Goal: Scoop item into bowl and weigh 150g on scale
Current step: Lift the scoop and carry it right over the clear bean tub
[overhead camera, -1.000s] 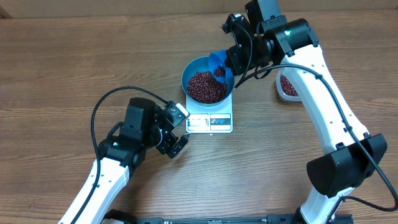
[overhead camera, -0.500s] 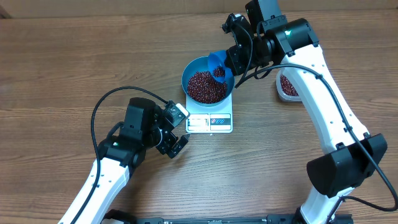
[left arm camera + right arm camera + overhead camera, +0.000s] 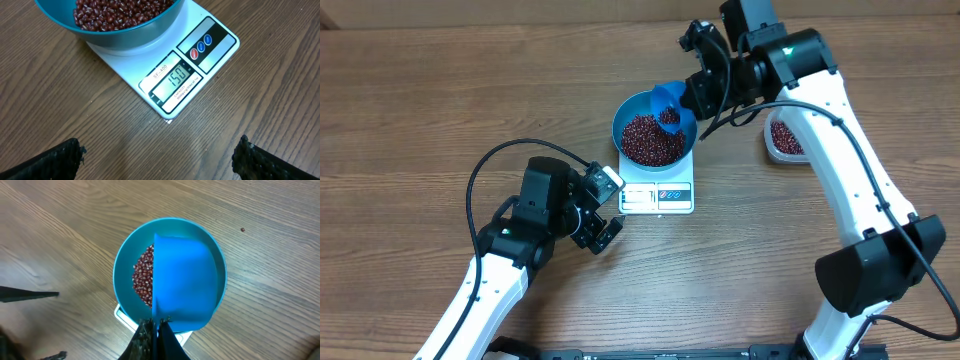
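The blue bowl (image 3: 628,108) stands on the white scale (image 3: 657,198) and holds a heap of dark red beans (image 3: 650,140). In the left wrist view the scale (image 3: 210,55) displays 150 in front of the bowl (image 3: 125,37) of beans (image 3: 120,10). My right gripper (image 3: 694,95) is shut on the handle of a small blue scoop (image 3: 670,100), held tilted over the bowl's far right rim. From the right wrist, the scoop (image 3: 185,280) covers most of the bowl (image 3: 125,265), with beans (image 3: 144,277) showing to its left, and the right gripper (image 3: 156,325) is pinched on it. My left gripper (image 3: 606,232) stands open near the scale's front left corner, nothing between its fingers (image 3: 55,160).
A clear plastic tub (image 3: 783,138) with more beans sits right of the scale, partly under my right arm. Bare wooden table (image 3: 420,110) surrounds the scale. A black cable (image 3: 480,170) loops from my left arm.
My right gripper and the scoop have risen very slightly. The left arm, bowl and scale have not moved.
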{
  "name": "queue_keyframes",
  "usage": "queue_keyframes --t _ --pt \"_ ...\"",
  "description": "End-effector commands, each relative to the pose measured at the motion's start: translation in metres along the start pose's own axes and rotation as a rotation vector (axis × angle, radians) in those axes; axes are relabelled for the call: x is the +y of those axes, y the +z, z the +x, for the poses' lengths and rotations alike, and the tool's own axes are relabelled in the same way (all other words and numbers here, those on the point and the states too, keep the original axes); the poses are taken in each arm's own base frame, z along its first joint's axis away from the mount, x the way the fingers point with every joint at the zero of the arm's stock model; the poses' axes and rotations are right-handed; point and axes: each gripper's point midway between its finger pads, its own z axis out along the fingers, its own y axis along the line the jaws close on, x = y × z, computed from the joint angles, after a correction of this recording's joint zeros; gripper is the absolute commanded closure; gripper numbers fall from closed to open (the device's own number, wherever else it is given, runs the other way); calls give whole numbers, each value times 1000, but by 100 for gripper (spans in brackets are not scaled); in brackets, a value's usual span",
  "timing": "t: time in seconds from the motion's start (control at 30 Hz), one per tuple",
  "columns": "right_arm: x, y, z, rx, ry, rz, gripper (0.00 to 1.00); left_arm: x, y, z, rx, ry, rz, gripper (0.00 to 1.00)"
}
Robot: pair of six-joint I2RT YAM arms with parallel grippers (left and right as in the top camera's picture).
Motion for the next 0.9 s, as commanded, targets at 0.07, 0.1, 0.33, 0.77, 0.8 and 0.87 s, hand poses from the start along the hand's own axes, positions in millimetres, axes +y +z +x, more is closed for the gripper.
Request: queue_keyframes --t 0.07,0.1,0.33,0.77,0.8,0.87 --pt "2 -54 -14 -136 11 -128 96 0 2 4 11 12 4 0" --pt "-1 -58 -14 -145 18 -135 96 0 2 4 11 12 4 0" --pt "-42 -100 -7 -215 121 -96 96 0 2 4 11 12 4 1" --pt "-134 -148 35 -237 359 77 96 0 2 4 11 12 4 1" --pt "-138 -149 38 -233 370 94 96 0 2 4 11 12 4 0" --pt "-150 -152 47 -211 396 147 96 0 2 4 11 12 4 0"
